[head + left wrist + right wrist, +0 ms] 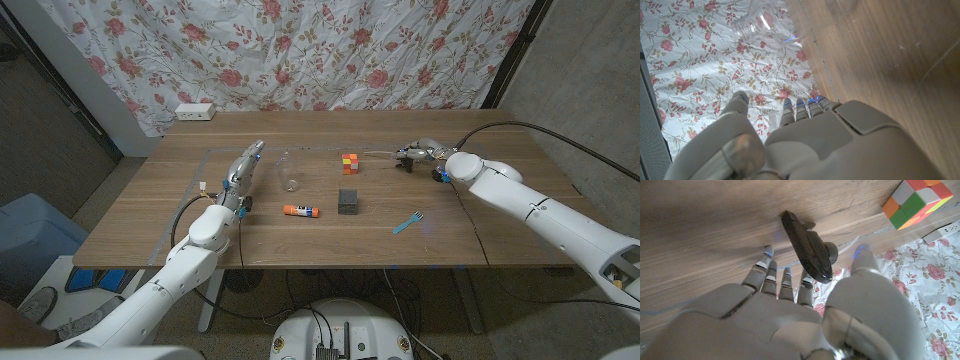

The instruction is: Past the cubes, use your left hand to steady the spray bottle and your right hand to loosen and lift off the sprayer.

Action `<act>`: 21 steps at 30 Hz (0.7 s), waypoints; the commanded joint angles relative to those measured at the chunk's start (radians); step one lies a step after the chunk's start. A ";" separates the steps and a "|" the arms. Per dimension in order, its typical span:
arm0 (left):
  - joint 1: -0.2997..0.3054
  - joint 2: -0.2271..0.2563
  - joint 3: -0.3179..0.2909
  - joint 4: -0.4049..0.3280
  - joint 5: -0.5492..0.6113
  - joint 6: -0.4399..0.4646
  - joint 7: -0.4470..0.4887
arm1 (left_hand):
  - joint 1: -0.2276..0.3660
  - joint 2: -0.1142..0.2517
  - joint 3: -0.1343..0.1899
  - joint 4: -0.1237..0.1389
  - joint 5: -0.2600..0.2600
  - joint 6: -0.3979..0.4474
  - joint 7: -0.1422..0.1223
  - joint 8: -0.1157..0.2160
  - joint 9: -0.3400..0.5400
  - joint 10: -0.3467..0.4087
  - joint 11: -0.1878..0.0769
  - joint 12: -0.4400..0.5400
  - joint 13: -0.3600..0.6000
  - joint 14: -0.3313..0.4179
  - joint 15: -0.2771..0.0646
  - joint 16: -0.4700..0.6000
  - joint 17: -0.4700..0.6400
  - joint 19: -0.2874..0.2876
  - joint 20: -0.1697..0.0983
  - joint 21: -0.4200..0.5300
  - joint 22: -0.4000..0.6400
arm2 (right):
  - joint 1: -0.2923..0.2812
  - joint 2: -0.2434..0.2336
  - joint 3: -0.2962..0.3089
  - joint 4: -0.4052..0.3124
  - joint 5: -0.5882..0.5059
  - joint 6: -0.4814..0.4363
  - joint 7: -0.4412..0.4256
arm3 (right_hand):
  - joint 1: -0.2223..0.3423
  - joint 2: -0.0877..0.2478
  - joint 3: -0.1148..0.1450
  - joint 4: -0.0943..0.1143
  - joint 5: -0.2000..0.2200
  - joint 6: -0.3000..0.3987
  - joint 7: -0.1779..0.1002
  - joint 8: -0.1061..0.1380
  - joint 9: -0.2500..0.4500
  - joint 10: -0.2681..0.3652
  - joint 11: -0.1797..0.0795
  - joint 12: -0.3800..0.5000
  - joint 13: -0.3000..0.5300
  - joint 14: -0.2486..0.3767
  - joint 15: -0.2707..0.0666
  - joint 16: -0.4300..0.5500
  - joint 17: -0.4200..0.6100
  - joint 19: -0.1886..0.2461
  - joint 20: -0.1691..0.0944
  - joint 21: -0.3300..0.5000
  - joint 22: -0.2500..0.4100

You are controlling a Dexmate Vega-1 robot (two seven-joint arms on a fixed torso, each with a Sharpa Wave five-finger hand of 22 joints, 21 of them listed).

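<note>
A clear spray bottle (pixel 289 172) is on the table just right of my left hand (pixel 243 168). Its threaded neck (pixel 749 22) is bare, with no sprayer on it. My left hand (pixel 805 140) has straight, spread fingers, holds nothing and stays a little short of the bottle. The black sprayer (pixel 807 247) is between the thumb and fingers of my right hand (pixel 805 315), its thin tube pointing toward the coloured cube (pixel 350 162). In the head view my right hand (pixel 420 154) sits by the sprayer (pixel 404 156) with its fingers apart, gripping nothing.
A black cube (pixel 348 201) stands nearer the front than the coloured cube (pixel 917 200). An orange-and-white glue stick (pixel 300 210) and a blue fork (pixel 407 221) lie toward the front edge. A white power strip (pixel 195 112) sits at the back left, before a floral curtain.
</note>
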 commanded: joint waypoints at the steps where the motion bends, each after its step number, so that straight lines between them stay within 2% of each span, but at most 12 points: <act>1: 0.006 0.001 -0.001 -0.005 0.000 -0.005 0.000 | 0.001 0.010 0.007 0.002 0.003 0.006 0.001 0.001 0.000 0.009 -0.002 0.002 -0.001 0.003 -0.002 0.001 0.000 0.002 -0.009 0.003 0.002 | -0.014 -0.024 0.014 -0.012 -0.004 0.046 0.034 | -0.019 -0.010 -0.012 0.008 0.020 -0.054 0.010 -0.014 -0.002 -0.029 0.007 -0.001 0.002 -0.022 0.006 -0.005 0.001 -0.021 0.006 0.000 0.002; 8: 0.002 -0.001 0.001 -0.001 0.000 -0.011 -0.007 | -0.003 0.013 0.009 0.000 0.003 0.007 0.001 0.000 0.000 0.009 -0.003 0.002 -0.001 0.003 -0.002 0.000 0.000 0.002 -0.009 0.002 0.002 | -0.025 -0.038 0.028 -0.012 0.008 0.079 0.053 | -0.065 -0.028 -0.040 0.024 0.054 -0.157 0.022 -0.021 -0.013 -0.093 0.012 -0.001 0.005 -0.075 0.020 -0.013 -0.001 -0.066 0.011 -0.001 0.002; 13: 0.000 -0.003 0.001 0.000 0.001 -0.015 -0.008 | -0.006 0.014 0.010 -0.001 0.003 0.007 0.002 0.000 0.000 0.009 -0.002 0.001 -0.001 0.002 -0.001 0.000 0.000 0.002 -0.009 0.002 0.002 | -0.050 -0.046 0.054 -0.005 0.026 0.134 0.042 | -0.092 -0.038 -0.059 0.034 0.071 -0.222 0.027 -0.022 -0.023 -0.124 0.006 0.003 0.005 -0.106 0.025 -0.014 -0.002 -0.088 0.009 0.002 0.002; 17: 0.001 -0.004 0.001 -0.001 0.000 -0.015 -0.007 | -0.008 0.015 0.010 -0.002 0.003 0.007 0.001 -0.001 0.000 0.010 0.000 0.001 -0.001 0.002 -0.001 0.000 0.000 0.002 -0.010 0.001 0.002 | -0.080 -0.046 0.085 0.016 0.047 0.214 0.015 | -0.117 -0.045 -0.075 0.044 0.080 -0.269 0.013 -0.024 -0.032 -0.139 0.003 0.005 0.004 -0.119 0.019 -0.011 -0.002 -0.100 0.009 0.002 0.002; 21: 0.005 -0.007 0.000 -0.004 0.001 -0.021 -0.002 | -0.011 0.017 0.011 -0.002 0.003 0.007 0.001 -0.001 0.000 0.010 0.000 0.000 -0.001 0.002 -0.002 0.000 0.000 0.003 -0.010 0.001 0.002 | -0.097 -0.039 0.108 0.045 0.073 0.272 0.008 | -0.146 -0.044 -0.088 0.058 0.086 -0.277 0.000 -0.017 -0.041 -0.142 -0.015 0.008 0.001 -0.133 -0.006 -0.011 -0.003 -0.112 -0.011 0.002 0.001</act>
